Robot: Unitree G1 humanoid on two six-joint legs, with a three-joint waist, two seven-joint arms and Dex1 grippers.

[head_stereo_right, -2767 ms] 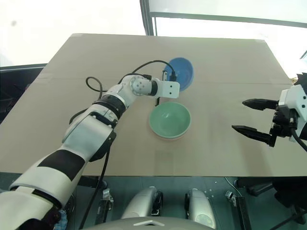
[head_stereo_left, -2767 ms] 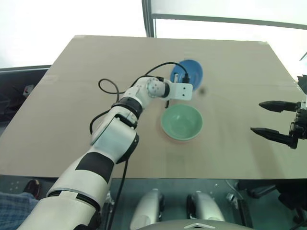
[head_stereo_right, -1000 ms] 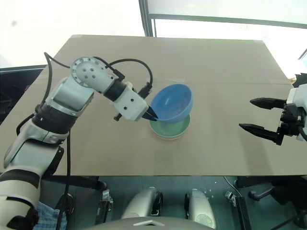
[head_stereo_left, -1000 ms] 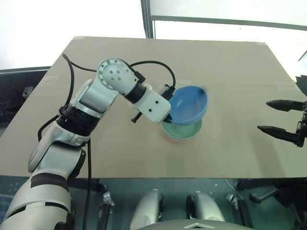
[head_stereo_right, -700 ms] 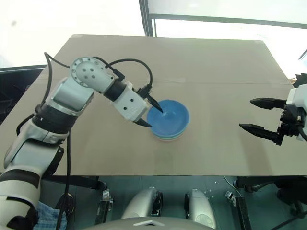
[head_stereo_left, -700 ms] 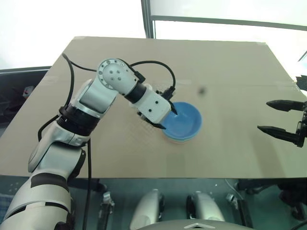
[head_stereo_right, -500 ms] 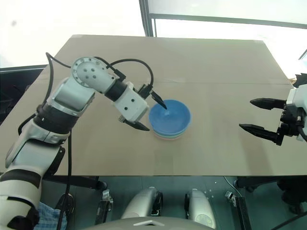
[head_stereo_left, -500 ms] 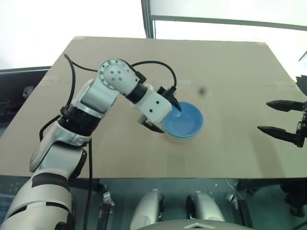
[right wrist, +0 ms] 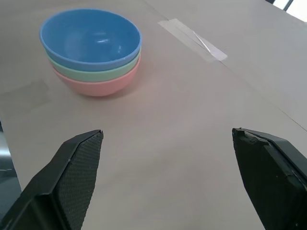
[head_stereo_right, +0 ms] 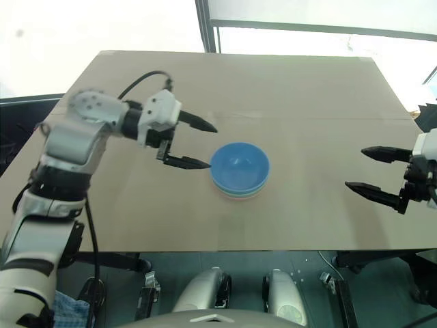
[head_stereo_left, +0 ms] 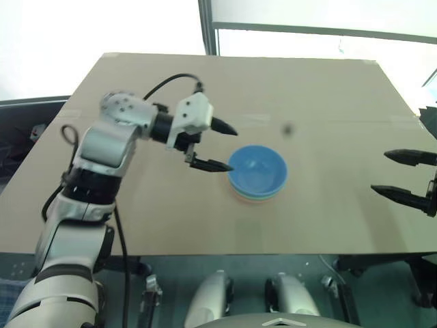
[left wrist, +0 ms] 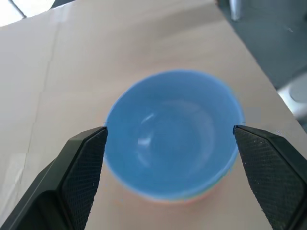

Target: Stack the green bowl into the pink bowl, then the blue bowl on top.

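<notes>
Three bowls stand nested near the middle of the table. The blue bowl (head_stereo_left: pixel 257 170) is on top, the green bowl (right wrist: pixel 96 73) shows as a band under it, and the pink bowl (right wrist: pixel 98 86) is at the bottom. My left gripper (head_stereo_left: pixel 220 145) hovers open just left of the stack, its fingers pointing toward it and holding nothing. My right gripper (head_stereo_left: pixel 403 175) stands open and empty at the table's right edge, well away from the bowls.
The brown table (head_stereo_left: pixel 321 102) has a tape seam running across it behind the bowls. A strip of clear tape (right wrist: pixel 193 40) lies on the surface. The table's front edge (head_stereo_left: pixel 225 253) is close below the stack.
My left gripper let go of the blue bowl, which dropped onto the green bowl. The gripper opened and drew back to the left of the stack. The right arm barely moved.
</notes>
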